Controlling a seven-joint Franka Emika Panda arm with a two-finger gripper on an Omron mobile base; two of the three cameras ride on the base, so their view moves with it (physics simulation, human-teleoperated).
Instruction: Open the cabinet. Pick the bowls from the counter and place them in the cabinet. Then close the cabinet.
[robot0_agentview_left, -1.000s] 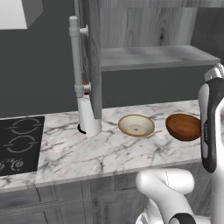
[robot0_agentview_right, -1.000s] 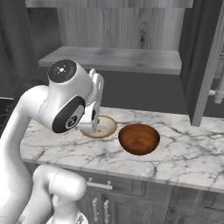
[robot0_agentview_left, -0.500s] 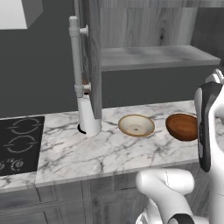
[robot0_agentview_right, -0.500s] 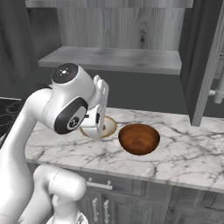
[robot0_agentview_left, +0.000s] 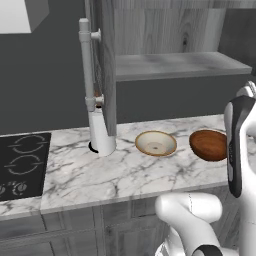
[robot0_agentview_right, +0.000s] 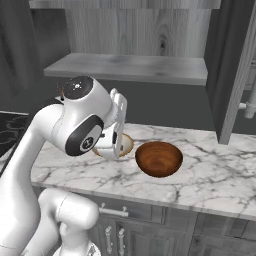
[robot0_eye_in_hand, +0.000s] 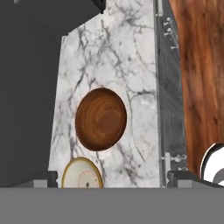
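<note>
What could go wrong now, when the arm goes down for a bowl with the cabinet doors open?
1. The brown bowl and the cream bowl lie close together on the counter; grasping one may push the other.
2. The open gripper hangs high over both bowls, so a thin rim could slip from its grasp.
3. The open cabinet door stands out over the counter; a lifted bowl might hit it.
</note>
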